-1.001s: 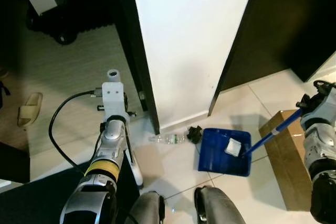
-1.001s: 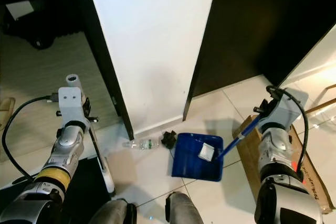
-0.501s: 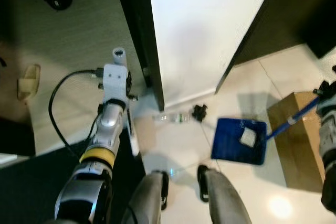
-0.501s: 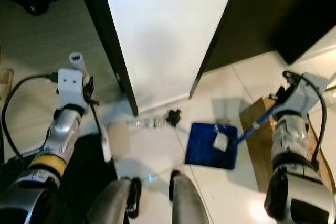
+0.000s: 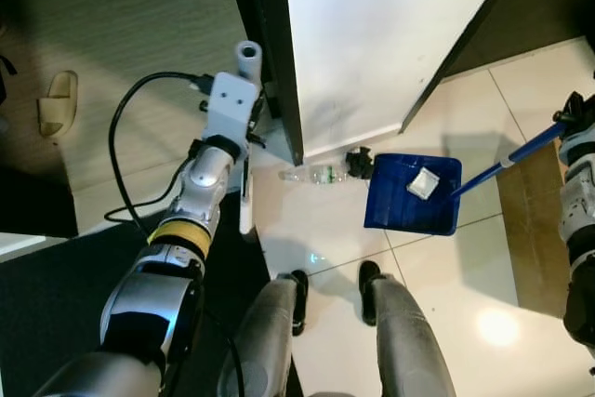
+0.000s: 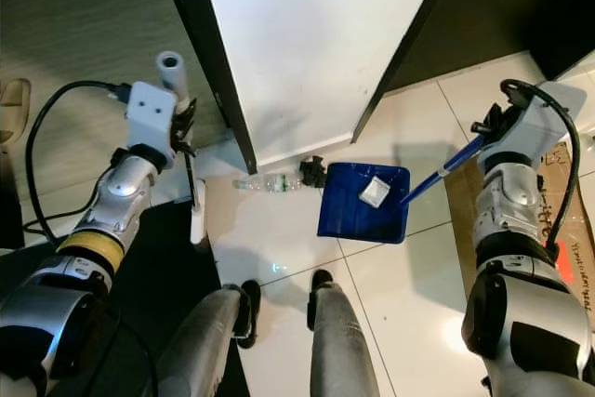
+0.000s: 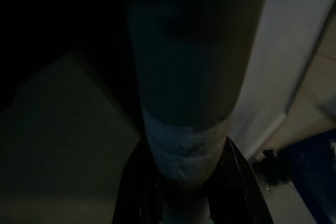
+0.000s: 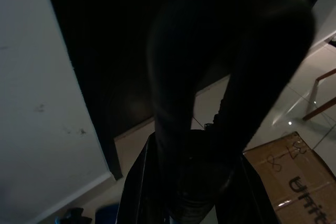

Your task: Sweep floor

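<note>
Head views look down your silver arms onto pale floor tiles at the foot of a white panel edged by dark frames. Your right claw is clenched on the blue handle of a blue dustpan, which sits flat on the tiles just ahead of your feet. A crumpled white scrap lies inside the pan. Just beside the pan's rim, on its left, sits a small black object, and next to that a clear plastic bottle lies on its side along the base of the panel.

Your left claw is closed round a pale broom pole; its capped top rises above the white wrist block, and its lower part runs down to the floor near the bottle. A black cable loops from that wrist. The left wrist view, dark, shows the pole between your two black fingers, with the pan's blue edge and the black object beyond.

A cardboard box lies at your right, by the right arm. A beige slipper rests on the wood-look floor far to your left. The right wrist view is very dark; you can make out the handle, the white panel and printed cardboard.
</note>
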